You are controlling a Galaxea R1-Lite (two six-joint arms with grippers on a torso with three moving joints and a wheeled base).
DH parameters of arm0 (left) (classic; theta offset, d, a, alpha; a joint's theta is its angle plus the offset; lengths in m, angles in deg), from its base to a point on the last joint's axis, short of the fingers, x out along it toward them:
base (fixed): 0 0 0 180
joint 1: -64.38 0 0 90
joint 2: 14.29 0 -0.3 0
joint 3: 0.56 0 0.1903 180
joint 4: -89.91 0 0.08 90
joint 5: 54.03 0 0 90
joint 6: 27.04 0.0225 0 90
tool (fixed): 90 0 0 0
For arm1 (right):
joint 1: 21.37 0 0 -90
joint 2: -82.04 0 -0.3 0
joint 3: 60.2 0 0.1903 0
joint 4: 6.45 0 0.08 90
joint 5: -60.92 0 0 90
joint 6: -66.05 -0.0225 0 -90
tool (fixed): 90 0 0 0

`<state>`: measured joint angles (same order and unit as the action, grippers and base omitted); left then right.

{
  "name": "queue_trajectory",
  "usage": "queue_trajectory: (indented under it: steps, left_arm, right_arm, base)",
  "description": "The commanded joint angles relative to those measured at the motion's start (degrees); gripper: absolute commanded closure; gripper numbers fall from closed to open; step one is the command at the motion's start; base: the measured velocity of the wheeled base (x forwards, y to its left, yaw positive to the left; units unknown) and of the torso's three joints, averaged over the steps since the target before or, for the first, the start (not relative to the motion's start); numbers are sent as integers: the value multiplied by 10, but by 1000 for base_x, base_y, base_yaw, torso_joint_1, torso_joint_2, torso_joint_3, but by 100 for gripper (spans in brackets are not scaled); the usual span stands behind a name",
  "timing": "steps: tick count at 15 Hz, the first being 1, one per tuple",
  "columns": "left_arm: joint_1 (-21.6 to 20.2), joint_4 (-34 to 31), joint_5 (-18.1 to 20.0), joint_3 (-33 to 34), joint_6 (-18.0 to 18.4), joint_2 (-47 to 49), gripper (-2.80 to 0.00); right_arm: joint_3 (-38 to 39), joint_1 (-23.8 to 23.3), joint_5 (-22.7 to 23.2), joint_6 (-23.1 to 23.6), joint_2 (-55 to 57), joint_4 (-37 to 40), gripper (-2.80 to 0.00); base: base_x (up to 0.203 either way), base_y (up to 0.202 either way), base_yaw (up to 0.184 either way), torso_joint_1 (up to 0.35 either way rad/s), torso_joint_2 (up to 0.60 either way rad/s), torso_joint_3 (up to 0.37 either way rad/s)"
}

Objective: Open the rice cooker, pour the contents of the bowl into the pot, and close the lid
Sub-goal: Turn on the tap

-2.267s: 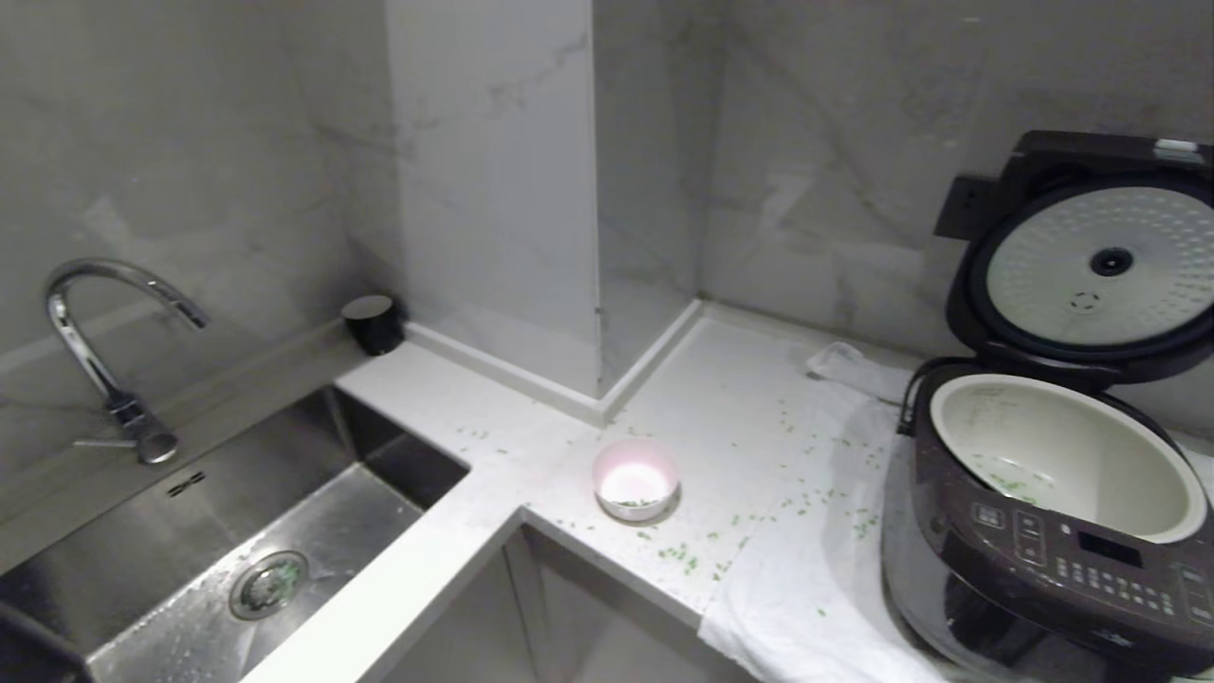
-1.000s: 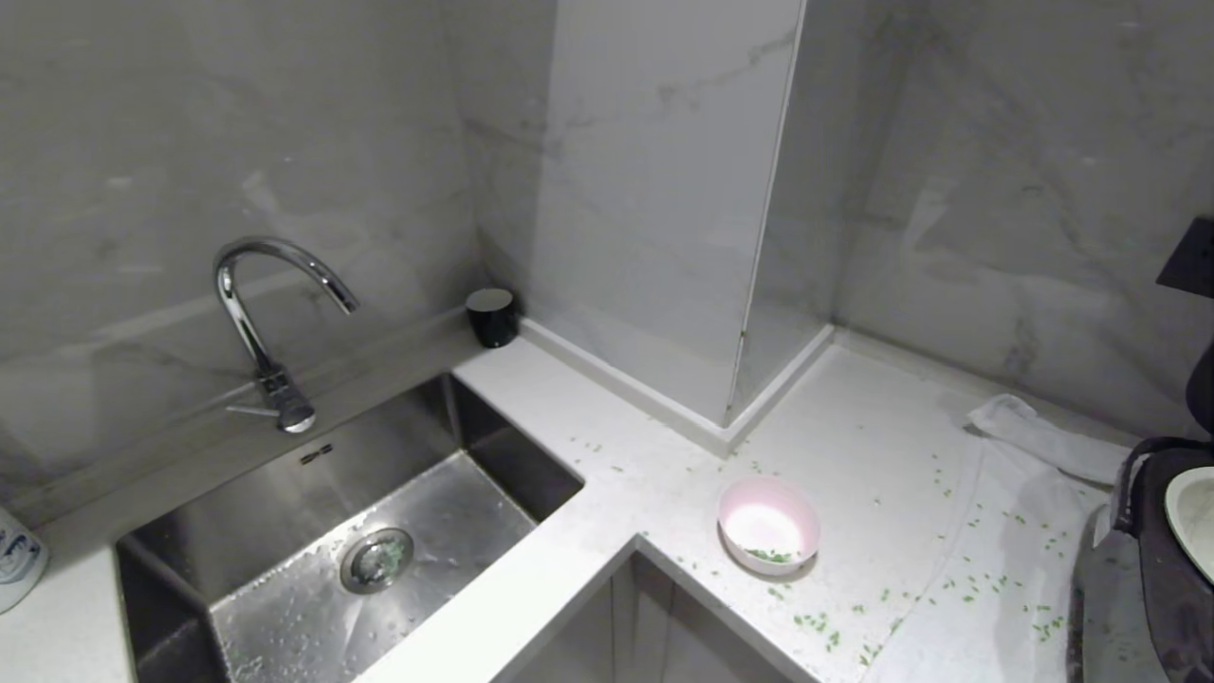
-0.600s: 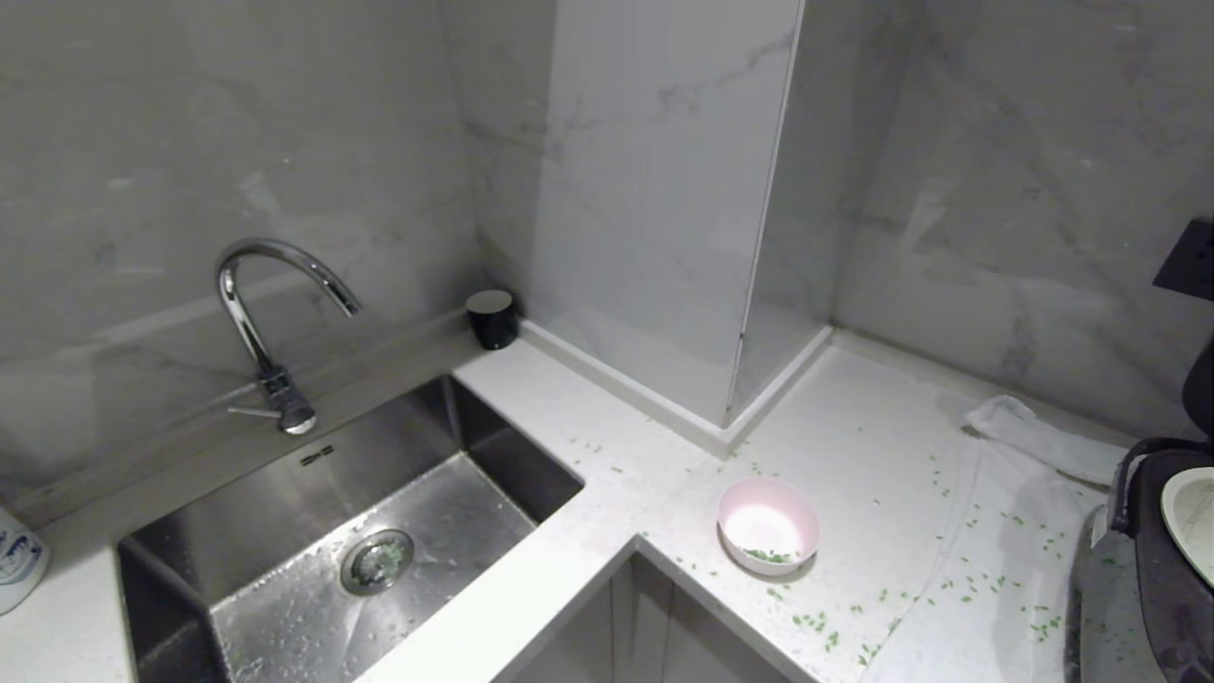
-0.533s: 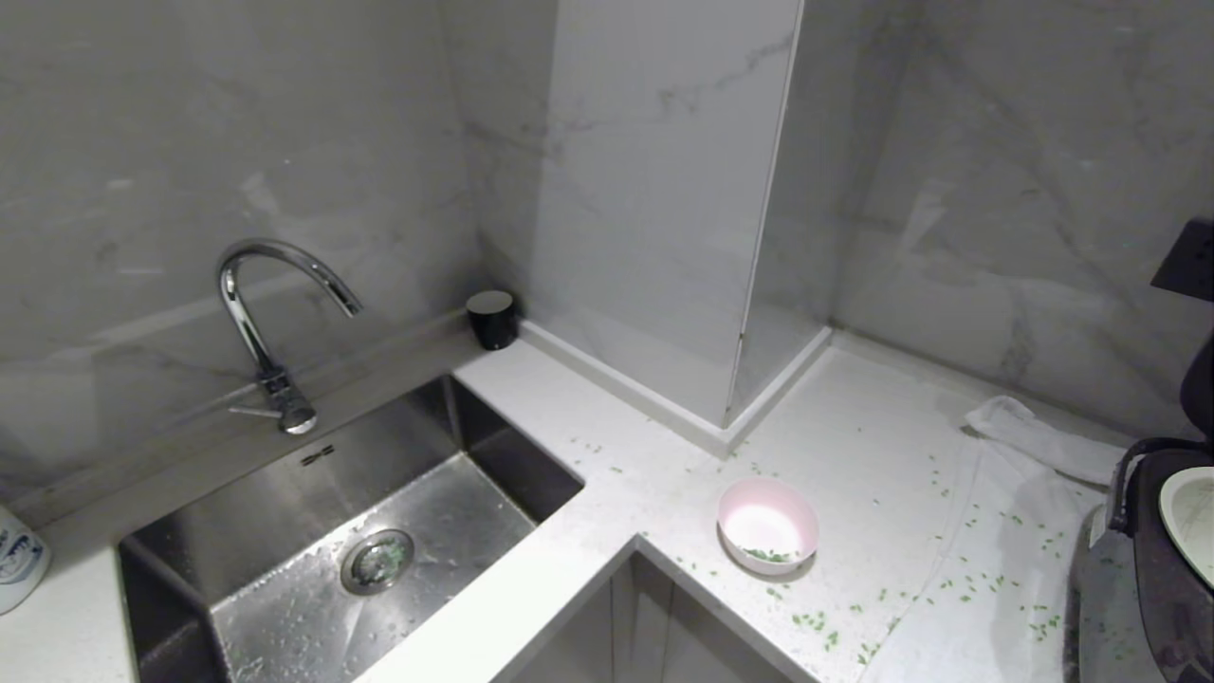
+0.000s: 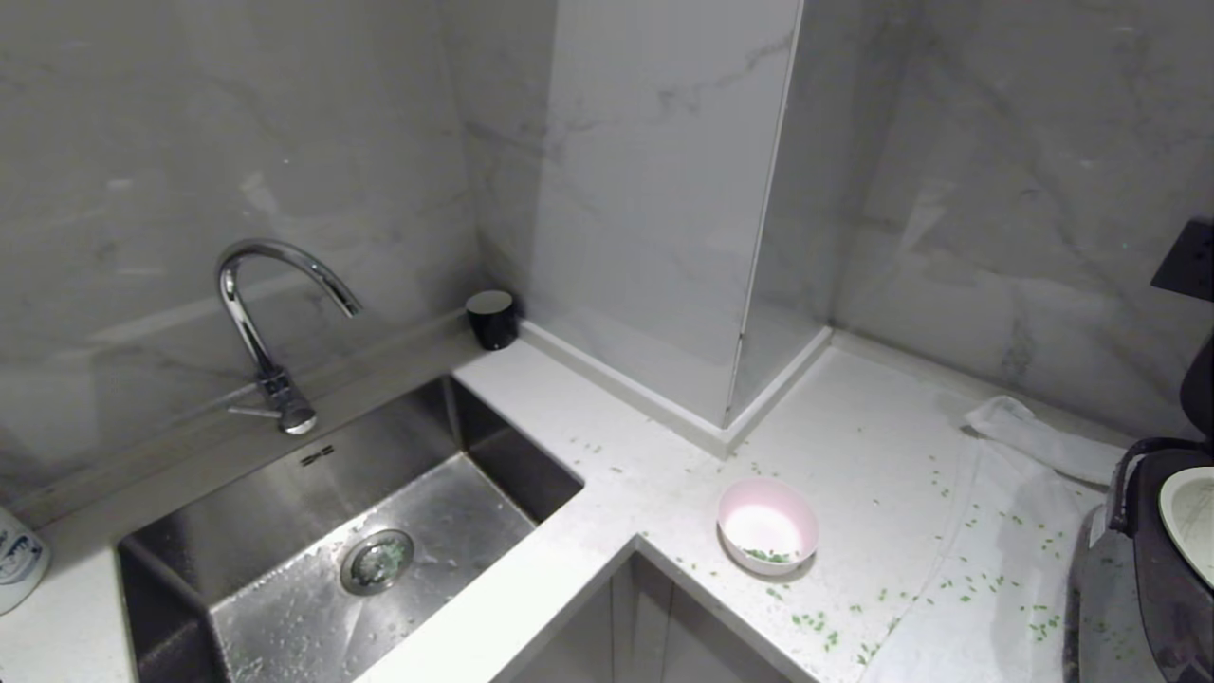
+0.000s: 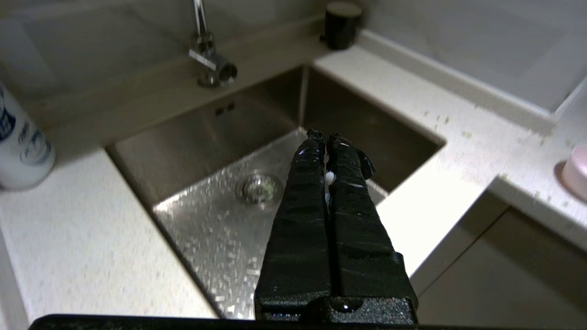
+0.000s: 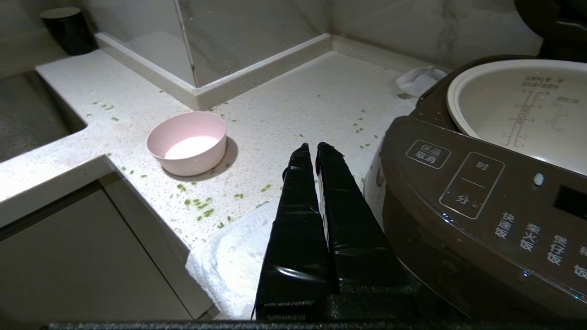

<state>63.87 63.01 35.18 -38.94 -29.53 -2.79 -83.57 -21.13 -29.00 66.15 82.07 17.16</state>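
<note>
Left hand [image 6: 324,135]: fingers pressed together on a small white thing, poised above the sink [image 6: 257,192]. Right hand [image 7: 315,149]: fingers together, empty, above the counter [image 7: 293,105] edge between bowl [image 7: 188,143] and cooker [image 7: 481,215]. Bowl: upright on the counter, well left of the cooker, a few green bits [image 5: 770,555] inside. More bits scattered on counter and white cloth [image 5: 977,588]. Cooker: at far right on the cloth, lid raised, pot [image 7: 518,110] exposed. Black cup [image 5: 492,318] by the wall.

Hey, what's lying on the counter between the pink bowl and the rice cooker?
Scattered green bits on bare counter, then a white cloth running under the rice cooker. Nothing else stands between it and the bowl; the head view shows this.
</note>
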Motion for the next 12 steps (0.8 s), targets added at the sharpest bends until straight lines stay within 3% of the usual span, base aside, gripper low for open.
queue_trajectory:
  steps: [1,4,6,8,12]
  left_arm:
    - [-2,61,0,-25,-2,125,0]
    - [-3,98,-1,-68,-13,260,0]
    - [-3,103,-4,-98,-41,358,0]
    - [-3,106,-21,-127,-88,464,0]
    - [2,109,-103,-193,-199,675,0]
  right_arm:
    - [1,0,0,0,-1,0,0]
    - [2,0,0,0,0,0,0]
    - [2,0,0,0,-1,0,0]
    - [1,0,0,0,-1,0,0]
    - [1,0,0,0,0,0,0]
  base:
    - [0,0,0,0,0,0]
    - [0,0,0,0,0,0]
    - [0,0,0,0,0,0]
    - [0,0,0,0,0,0]
    - [0,0,0,0,0,0]
